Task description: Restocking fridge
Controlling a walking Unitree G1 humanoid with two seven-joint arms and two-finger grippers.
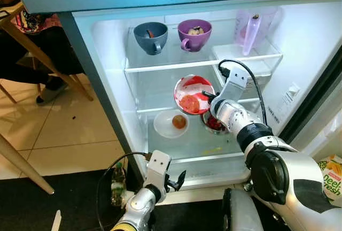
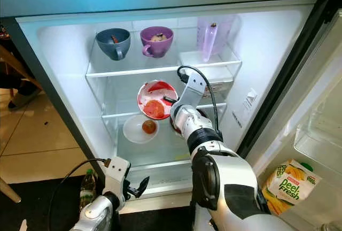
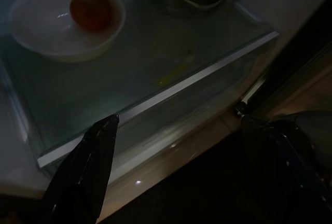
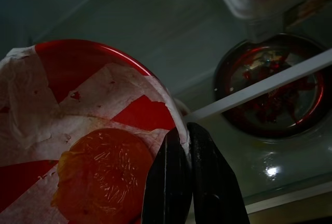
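The fridge stands open before me. My right gripper reaches in at the middle shelf, shut on the rim of a red bowl lined with white paper and holding an orange slice. The bowl is tilted and held above the lower glass shelf. In the right wrist view the two fingers pinch the bowl's rim. On the lower shelf sit a white bowl with a brown fruit and a dark bowl of red pieces. My left gripper hangs open below the fridge's front edge.
The top shelf carries a grey cup, a purple cup, a clear pitcher and a clear container. A bottle stands on the floor at left. A juice carton sits in the door at right. Wooden chair legs are at left.
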